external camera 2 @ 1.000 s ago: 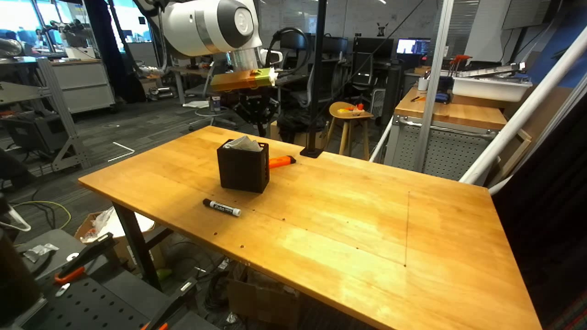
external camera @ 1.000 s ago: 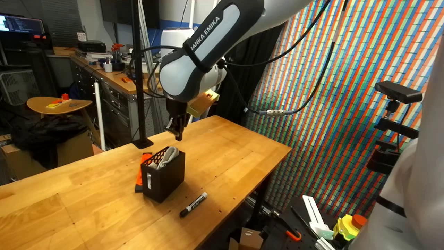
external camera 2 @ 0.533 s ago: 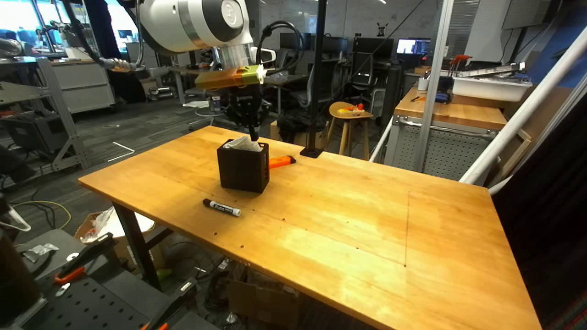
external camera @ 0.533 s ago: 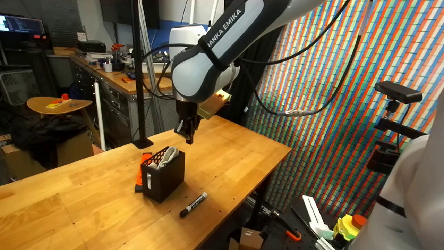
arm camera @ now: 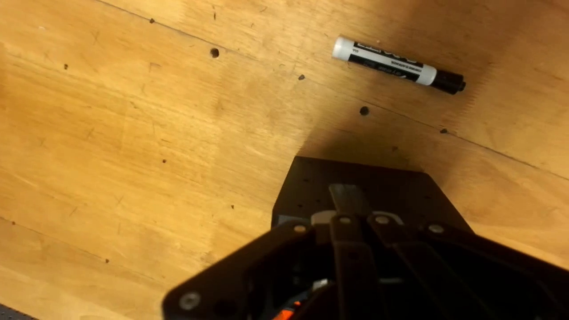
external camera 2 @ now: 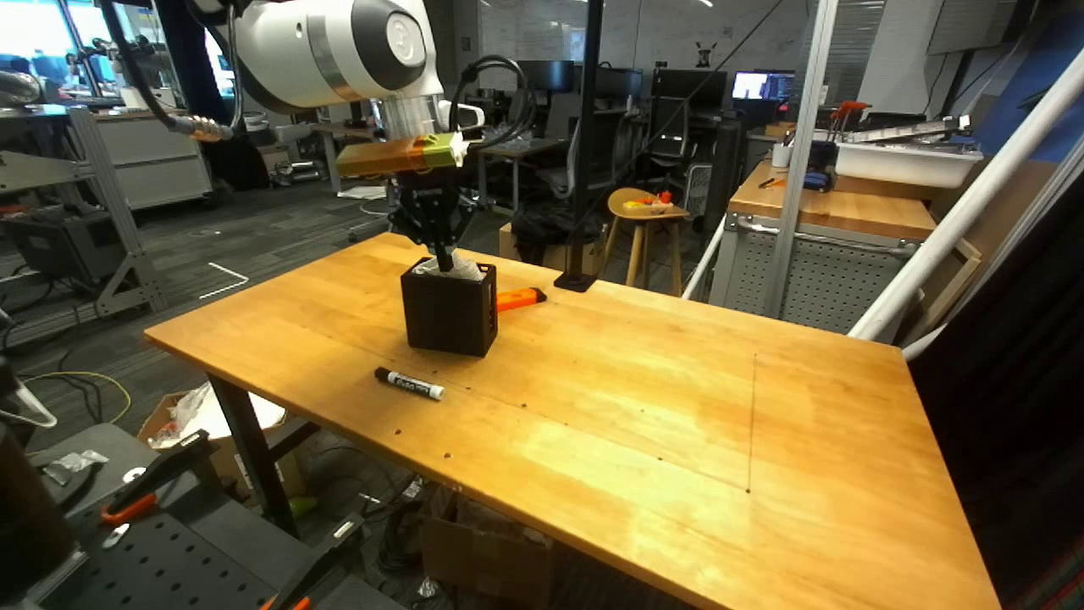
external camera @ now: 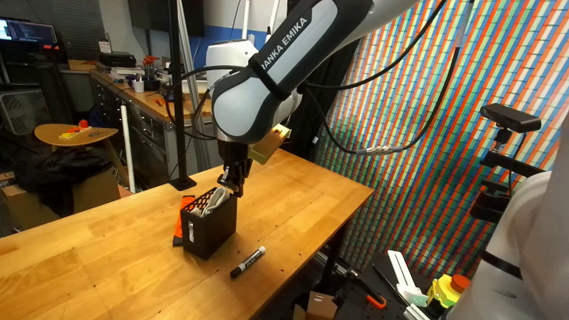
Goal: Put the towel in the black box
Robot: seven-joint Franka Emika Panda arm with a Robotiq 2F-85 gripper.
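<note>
The black box (external camera: 218, 229) stands upright on the wooden table, and it also shows in an exterior view (external camera 2: 449, 313) and the wrist view (arm camera: 311, 182). The light grey towel (external camera: 217, 200) is bunched inside it, its top sticking up past the rim; it also shows in an exterior view (external camera 2: 464, 269). My gripper (external camera: 238, 194) points down at the box's top end, just above or beside the towel; contact cannot be told. In the wrist view the fingers (arm camera: 350, 198) are together with nothing seen between them. My gripper hides most of the towel and box opening there.
A black and white marker (external camera: 248, 262) lies on the table (external camera: 284, 213) near the box; it also shows in the wrist view (arm camera: 395, 64). An orange and black object (external camera 2: 521, 299) lies behind the box. A black post (external camera 2: 577, 275) stands at the table's edge.
My gripper first moved right in an exterior view, then came down and back toward the box, ending close over the towel. The box, towel and marker have not moved.
</note>
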